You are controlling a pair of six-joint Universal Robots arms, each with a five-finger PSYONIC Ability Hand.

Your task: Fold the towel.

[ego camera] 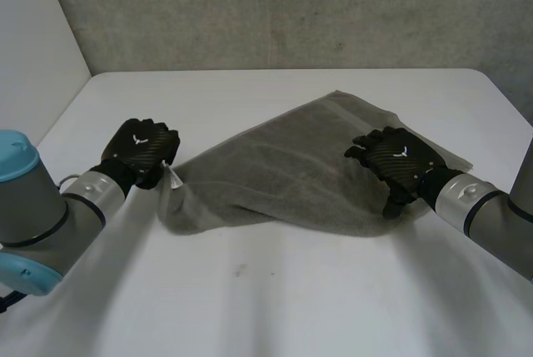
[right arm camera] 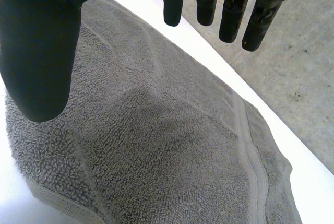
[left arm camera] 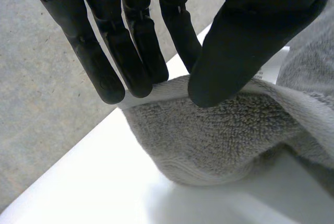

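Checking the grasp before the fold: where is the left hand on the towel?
In the head view the left hand is at the left corner of the towel, pinching it.

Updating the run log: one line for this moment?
left hand pinches towel edge | right hand open above towel | fold unfinished

From six o'clock, the head camera looks down across the white tabletop (ego camera: pixel 266 307) toward twelve. Both wrist cameras sit close, sharing its grey terry towel (ego camera: pixel 275 174).
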